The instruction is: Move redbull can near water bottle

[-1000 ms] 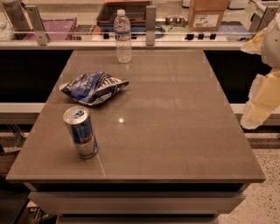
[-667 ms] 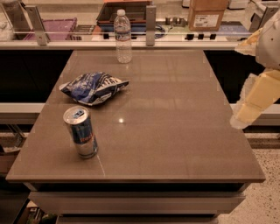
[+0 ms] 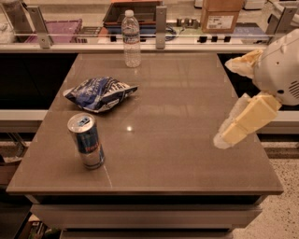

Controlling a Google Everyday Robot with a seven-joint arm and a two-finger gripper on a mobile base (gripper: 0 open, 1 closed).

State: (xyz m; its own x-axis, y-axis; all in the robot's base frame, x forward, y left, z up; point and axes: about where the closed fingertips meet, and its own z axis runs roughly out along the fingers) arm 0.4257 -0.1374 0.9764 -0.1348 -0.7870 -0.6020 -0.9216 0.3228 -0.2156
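The redbull can [image 3: 87, 141] stands upright near the front left of the brown table [image 3: 177, 107], with its silver top showing. The water bottle [image 3: 131, 39] stands upright at the table's far edge, left of centre, well beyond the can. My gripper [image 3: 224, 102] is over the table's right edge, far from both. Its two pale yellow fingers [image 3: 247, 121] are spread apart and hold nothing.
A blue-and-white snack bag [image 3: 99, 93] lies between the can and the bottle, on the left half. Behind the table runs a counter with a rail, a cardboard box [image 3: 222, 14] and a dark tray [image 3: 135, 11].
My gripper has moved left and down, from the right frame edge to over the table's right edge. The can, bag and bottle have not moved.
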